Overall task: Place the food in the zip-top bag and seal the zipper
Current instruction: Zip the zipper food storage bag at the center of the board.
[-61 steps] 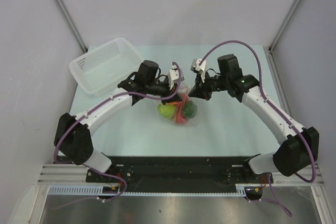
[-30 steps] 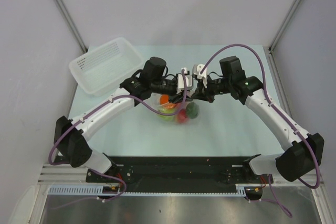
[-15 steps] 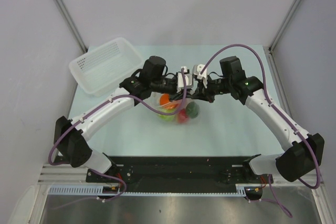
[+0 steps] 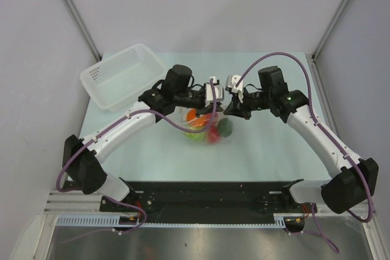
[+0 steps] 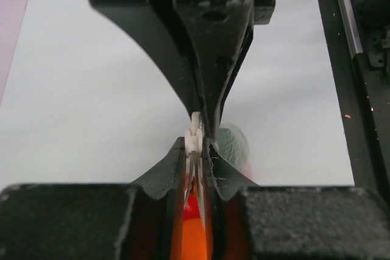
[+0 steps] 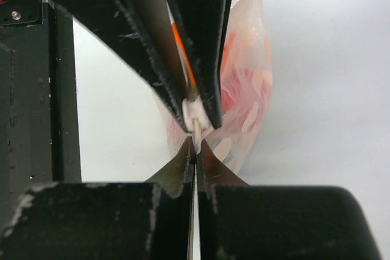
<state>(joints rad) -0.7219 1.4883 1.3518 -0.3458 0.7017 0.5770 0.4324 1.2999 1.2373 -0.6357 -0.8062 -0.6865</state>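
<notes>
The bag (image 4: 210, 127) sits mid-bench (image 4: 274, 150), a little toward the far edge, with the food (image 4: 212, 133) inside it. Above it the left gripper (image 5: 194, 145) and right gripper (image 6: 196, 148) meet tip to tip, each with its jaws pinched on the zipper (image 5: 194, 127). A basket (image 4: 122, 77) fills the far left corner.

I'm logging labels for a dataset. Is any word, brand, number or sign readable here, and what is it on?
No text can be read in any view.
Bag: white printed marks only, a pattern, not letters.
Zipper: plain white.
Basket: no label visible.
Right arm: a green light, no lettering visible.
</notes>
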